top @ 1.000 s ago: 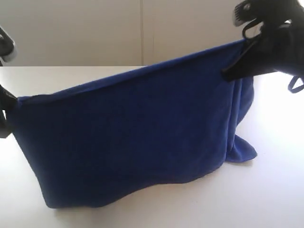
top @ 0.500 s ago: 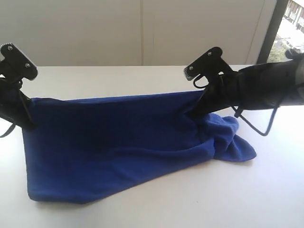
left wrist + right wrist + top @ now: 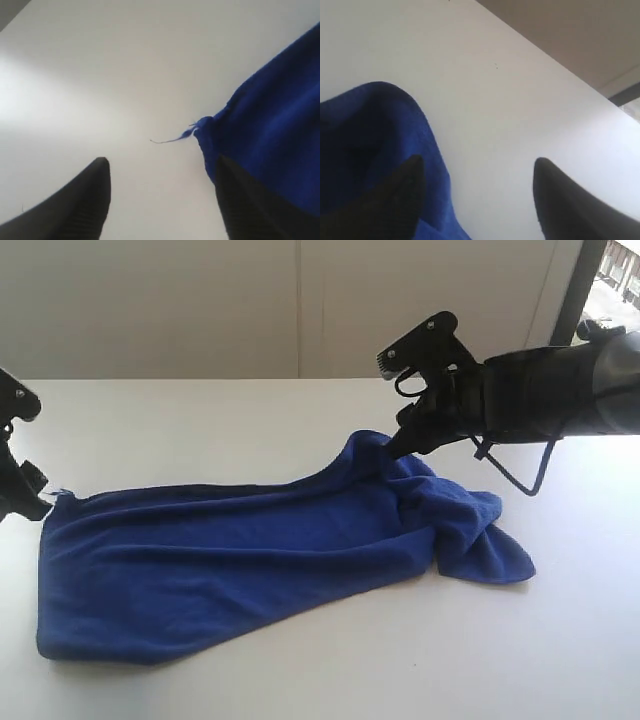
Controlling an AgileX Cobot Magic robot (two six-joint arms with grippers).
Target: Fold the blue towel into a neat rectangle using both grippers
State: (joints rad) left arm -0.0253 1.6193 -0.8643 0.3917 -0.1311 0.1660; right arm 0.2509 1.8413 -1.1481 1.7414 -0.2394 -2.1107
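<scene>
Exterior view: the blue towel (image 3: 220, 550), lifted before, is laid untidily on the worktop (image 3: 200, 410). Left claw (image 3: 162, 161) and right claw (image 3: 477, 162) are parted.

No text, label, brand, number or sign can be read in any of the views.

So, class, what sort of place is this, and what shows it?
Likely a robotics lab test bench: a plain white table, the left gripper and right gripper on black arms, and one blue towel.
</scene>
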